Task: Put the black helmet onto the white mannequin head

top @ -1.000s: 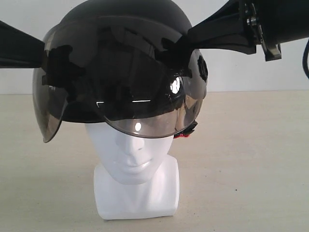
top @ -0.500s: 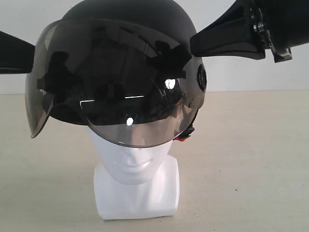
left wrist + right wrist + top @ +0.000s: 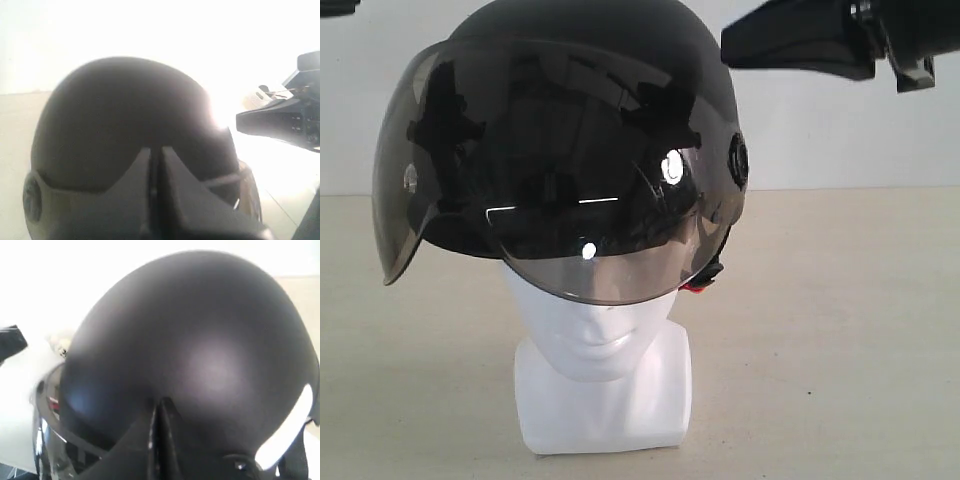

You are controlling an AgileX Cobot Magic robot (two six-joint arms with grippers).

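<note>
- The black helmet [image 3: 580, 110] sits on the white mannequin head [image 3: 602, 340], a little left of centre in the exterior view. It covers the crown and brow, and only the lower face, neck and block base show below it.
- The smoky visor [image 3: 560, 240] hangs down over the eyes and nose. A red buckle [image 3: 695, 286] peeks out at the helmet's lower right edge.
- Your right gripper [image 3: 732, 45] is in the upper right of the exterior view. Its fingers are pressed together and hold nothing. It is level with the helmet's dome and just beside it, and a thin strip of pale wall seems to show between the two.
- Your left gripper [image 3: 156, 157] shows in its wrist view with both fingers closed against each other and nothing between them. The helmet's matte shell fills the view behind them.
- In the exterior view only a dark sliver of that left gripper cuts the top left corner, well above the visor's edge.
- The mannequin's base stands on the beige table [image 3: 840, 330].
</note>
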